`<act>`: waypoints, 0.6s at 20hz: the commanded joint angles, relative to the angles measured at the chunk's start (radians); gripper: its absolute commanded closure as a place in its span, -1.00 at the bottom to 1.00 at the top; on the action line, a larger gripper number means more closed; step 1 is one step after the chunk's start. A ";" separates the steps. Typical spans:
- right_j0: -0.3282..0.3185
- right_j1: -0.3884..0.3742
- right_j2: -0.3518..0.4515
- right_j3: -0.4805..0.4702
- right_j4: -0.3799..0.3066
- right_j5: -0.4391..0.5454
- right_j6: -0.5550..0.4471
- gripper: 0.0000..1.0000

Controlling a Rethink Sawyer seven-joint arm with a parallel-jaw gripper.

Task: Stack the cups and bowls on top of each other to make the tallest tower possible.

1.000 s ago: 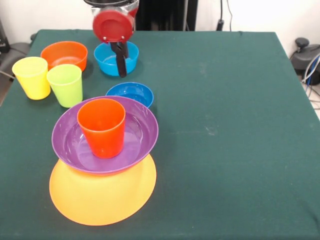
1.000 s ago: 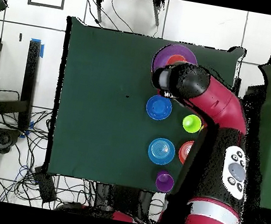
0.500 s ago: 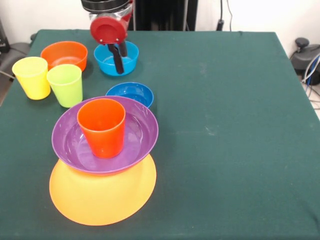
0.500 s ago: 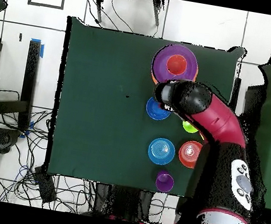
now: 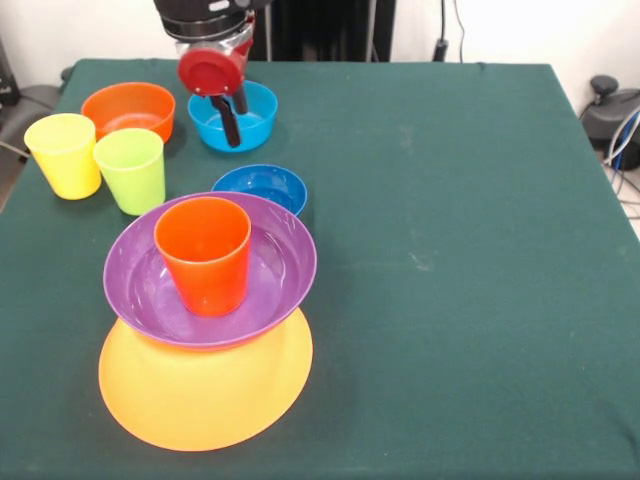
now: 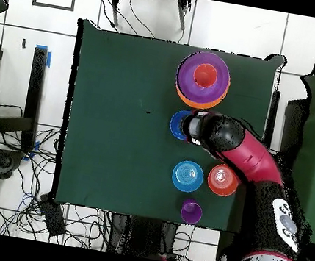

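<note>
Pincer (image 5: 231, 122) hangs above the light blue bowl (image 5: 250, 124); its jaws look open, though how wide cannot be told. Nothing visibly held. The tower (image 5: 205, 330) stands on the tabletop (image 5: 450, 250) well nearer the camera than the pincer: orange-red cup (image 5: 204, 254) in purple bowl (image 5: 280, 270) on yellow-orange bowl (image 5: 200, 400).

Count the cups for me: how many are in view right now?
4. The orange-red cup stands in the purple bowl on the tower. The yellow cup and lime green cup stand together. The purple cup shows only from overhead.
</note>
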 commanded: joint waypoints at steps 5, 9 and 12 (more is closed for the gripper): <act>-0.005 0.108 0.175 0.068 -0.103 -0.178 -0.131 -1.00; 0.013 0.121 0.171 0.049 -0.108 -0.215 -0.096 -1.00; 0.012 0.142 0.177 0.033 -0.110 -0.224 -0.095 -1.00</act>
